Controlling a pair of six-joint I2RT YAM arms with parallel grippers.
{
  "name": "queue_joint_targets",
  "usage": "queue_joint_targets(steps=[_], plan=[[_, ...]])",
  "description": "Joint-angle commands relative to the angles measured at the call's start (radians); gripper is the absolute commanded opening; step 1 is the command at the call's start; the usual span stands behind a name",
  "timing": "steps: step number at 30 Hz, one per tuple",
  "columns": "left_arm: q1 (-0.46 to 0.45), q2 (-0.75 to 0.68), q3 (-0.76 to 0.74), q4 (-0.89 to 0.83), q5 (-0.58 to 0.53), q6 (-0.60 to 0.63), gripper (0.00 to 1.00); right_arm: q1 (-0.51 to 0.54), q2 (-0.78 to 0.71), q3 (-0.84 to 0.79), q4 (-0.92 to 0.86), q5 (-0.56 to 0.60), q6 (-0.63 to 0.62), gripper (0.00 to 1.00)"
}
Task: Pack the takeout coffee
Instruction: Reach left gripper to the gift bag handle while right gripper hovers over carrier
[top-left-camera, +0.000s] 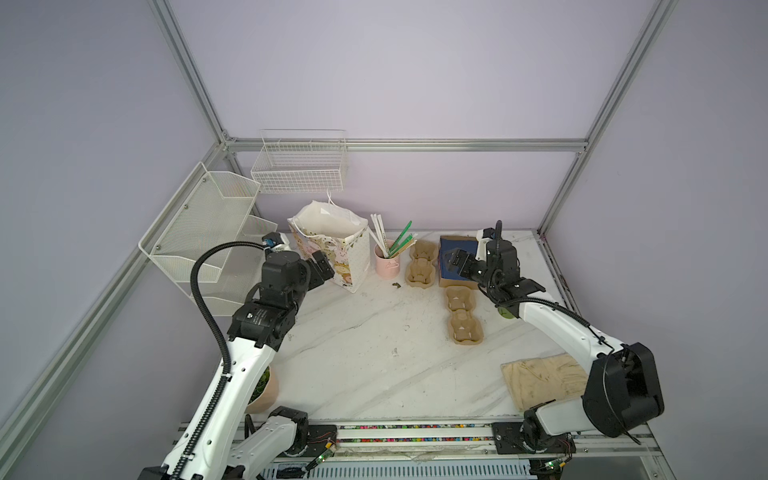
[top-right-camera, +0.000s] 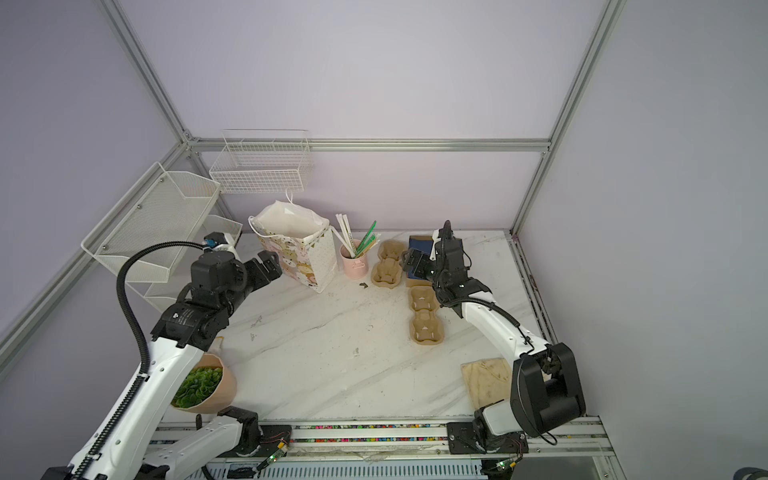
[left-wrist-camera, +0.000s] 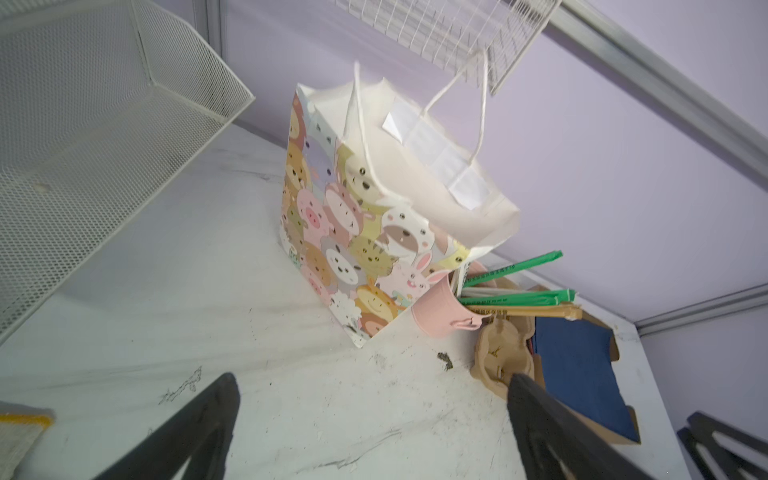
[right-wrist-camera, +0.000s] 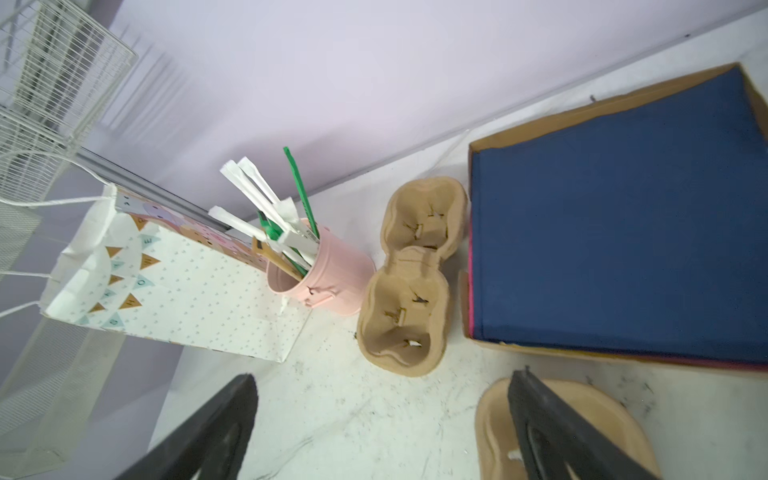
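Beside the open bag (left-wrist-camera: 361, 232), the left gripper (left-wrist-camera: 374, 380) stands spread and empty, probably ready to steady it. Spread too, the right gripper (right-wrist-camera: 384, 376) hovers by the trays (right-wrist-camera: 415, 266). The cup (top-left-camera: 506, 312) seems to be the green patch under the right arm.

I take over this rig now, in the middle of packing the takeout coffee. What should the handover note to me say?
Left gripper: open, empty, beside the standing paper bag.
Right gripper: open, empty, near the blue box and the cup trays.
Coffee cup: not plainly in view. A green patch under the right forearm may be it. The bottom of the bag is hidden.
Done: nothing can be confirmed as packed; both trays are empty.
Left: find the cup, check the bag, then pack.
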Motion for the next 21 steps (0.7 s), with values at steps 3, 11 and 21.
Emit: queue_joint_targets(steps=[3,11,21], plan=[[0.022,0.112,0.241,-0.082,-0.056,-0.050,1.00,0.005,-0.132,-0.047,-0.084,0.095,-0.062,0.97],[0.101,0.285,0.405,-0.138,0.010,-0.083,0.96,0.008,-0.246,-0.094,-0.120,0.095,-0.077,0.97],[0.147,0.428,0.492,-0.138,0.040,-0.085,0.84,0.019,-0.316,-0.105,-0.135,0.058,-0.068,0.97]])
